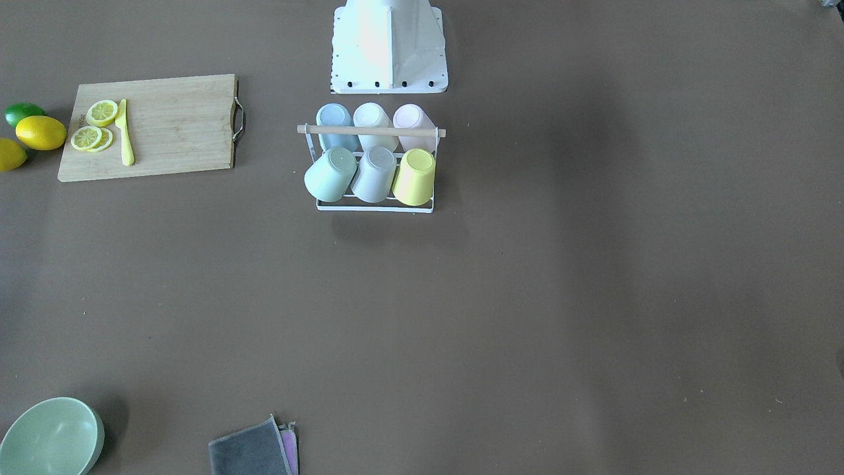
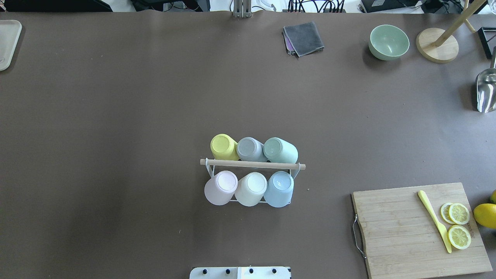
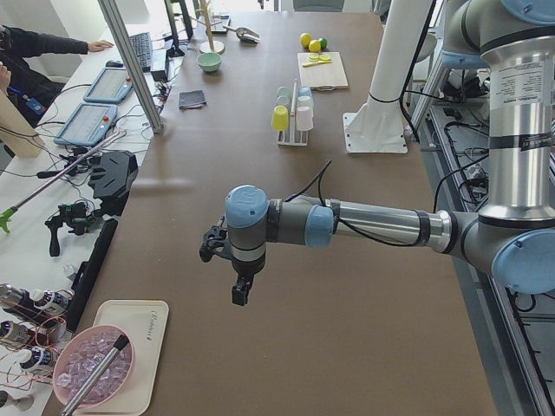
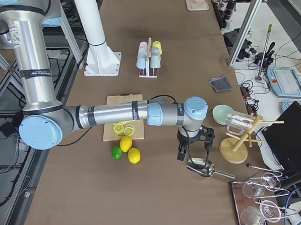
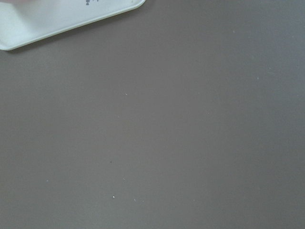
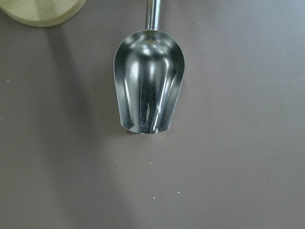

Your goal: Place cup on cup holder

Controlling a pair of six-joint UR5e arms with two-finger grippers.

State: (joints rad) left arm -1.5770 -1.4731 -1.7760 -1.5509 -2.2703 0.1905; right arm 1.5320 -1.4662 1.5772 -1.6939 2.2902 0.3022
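Observation:
The cup holder (image 2: 252,165), a white wire rack with a wooden rod (image 1: 369,131), stands mid-table near the robot base. Several cups sit upside down on its prongs: yellow (image 2: 223,147), grey (image 2: 250,149) and mint (image 2: 280,150) on the far row, pink (image 2: 221,187), cream (image 2: 251,188) and blue (image 2: 279,188) on the near row. My left gripper (image 3: 238,290) hangs over bare table far from the rack, near a white tray; I cannot tell whether it is open or shut. My right gripper (image 4: 193,153) hovers over a metal scoop (image 6: 148,83); I cannot tell its state either.
A cutting board (image 2: 418,232) holds lemon slices (image 2: 459,224) and a yellow knife (image 2: 434,219), with whole lemons (image 1: 41,132) beside it. A green bowl (image 2: 388,42), a grey cloth (image 2: 303,38), a wooden stand (image 2: 437,50) and a white tray (image 2: 7,42) lie along the far edge.

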